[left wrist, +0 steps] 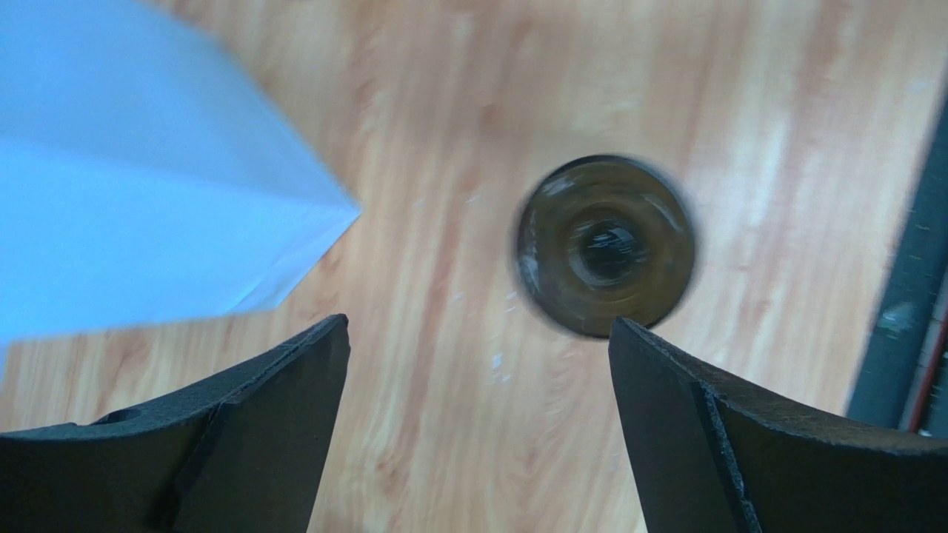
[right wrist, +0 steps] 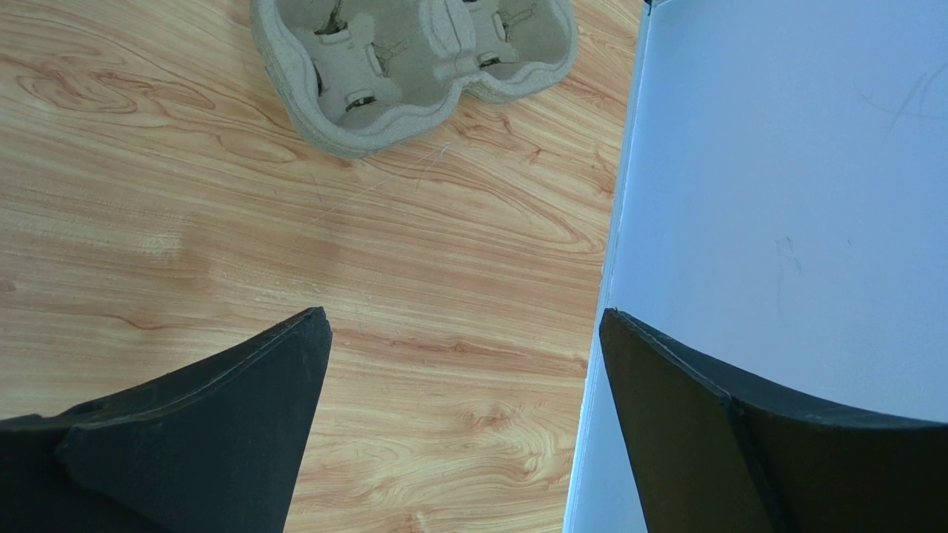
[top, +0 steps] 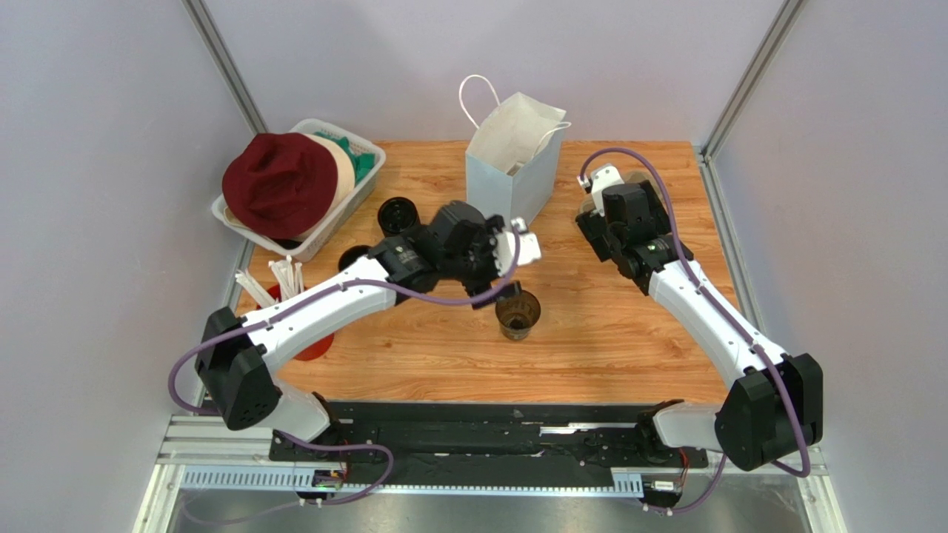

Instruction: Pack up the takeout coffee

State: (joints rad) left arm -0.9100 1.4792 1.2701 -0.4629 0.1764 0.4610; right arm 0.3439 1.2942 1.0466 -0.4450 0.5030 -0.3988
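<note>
- Saw a wooden table [top: 623, 344] with warm orange-brown grain, boxed in by plain grey walls [top: 100, 133] and metal posts at the far corners.
- Found the takeout coffee [top: 519, 315] upright and open-topped on bare wood near the table's middle. It was outside the pale-blue paper bag [top: 514, 156] and nearer the arms than the bag, itself standing open at the far centre.
- Found the left gripper [left wrist: 479, 333] poised above that cup, jaws spread wide and clamped on nothing.
- Saw the cup past the tips in the left wrist view, closer to the right-hand finger and smeared by blur.
- Found the right gripper [right wrist: 462, 322] spread wide as well, empty, high over the wood just beside the bag's wall.
- Could not settle contact or mere overlap between its right-hand finger and the bag.
- Noted a white bin [top: 362, 189] at the far left, most of its contents buried under a maroon hat [top: 280, 183].
- Made out a red cup [top: 316, 347] of white straws [top: 267, 283] at the left edge, largely hidden behind the left arm.
- Saw a grey pulp tray [right wrist: 412, 56] cut off by the top edge of the right wrist view.
- Spotted two dark round items [top: 397, 212] near the bin, too small to identify.
</note>
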